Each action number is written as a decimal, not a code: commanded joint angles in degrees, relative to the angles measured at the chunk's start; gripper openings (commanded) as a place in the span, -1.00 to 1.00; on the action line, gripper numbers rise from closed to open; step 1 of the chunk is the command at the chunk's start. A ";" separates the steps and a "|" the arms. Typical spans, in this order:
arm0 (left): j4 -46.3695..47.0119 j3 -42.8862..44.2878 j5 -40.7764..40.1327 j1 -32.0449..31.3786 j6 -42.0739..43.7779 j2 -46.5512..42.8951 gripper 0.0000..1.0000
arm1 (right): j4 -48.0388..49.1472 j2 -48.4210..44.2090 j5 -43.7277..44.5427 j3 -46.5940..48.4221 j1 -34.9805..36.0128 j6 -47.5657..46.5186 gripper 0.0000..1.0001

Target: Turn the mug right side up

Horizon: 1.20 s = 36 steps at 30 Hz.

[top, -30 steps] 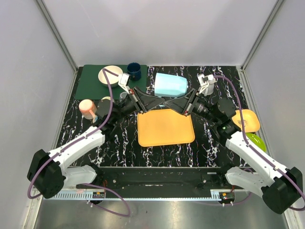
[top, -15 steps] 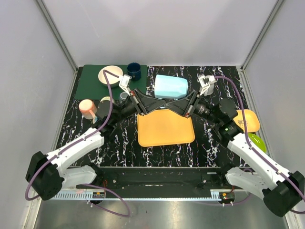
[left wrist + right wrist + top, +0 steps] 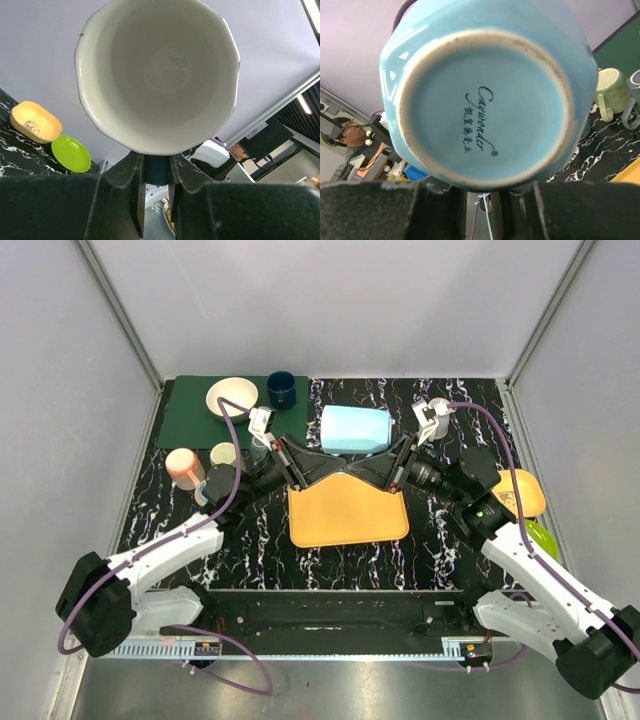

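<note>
Ideally the left gripper [image 3: 156, 162] — fingers clamped on the sideways mug [image 3: 355, 429] — is holding it nearly still while the right gripper [image 3: 482, 192], fingers closed too, is steadying the base.

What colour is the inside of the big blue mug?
Creamy white. The inside of the mug shows best in the left wrist view.

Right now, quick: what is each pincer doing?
Left pincer: closed on the mug.
Right pincer: by the mug's base; closed on the mug.
</note>
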 commanded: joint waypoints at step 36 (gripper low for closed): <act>12.96 -14.70 5.30 6.67 -2.19 -5.15 0.26 | -26.93 -3.83 27.38 12.78 -1.42 -21.28 -1.00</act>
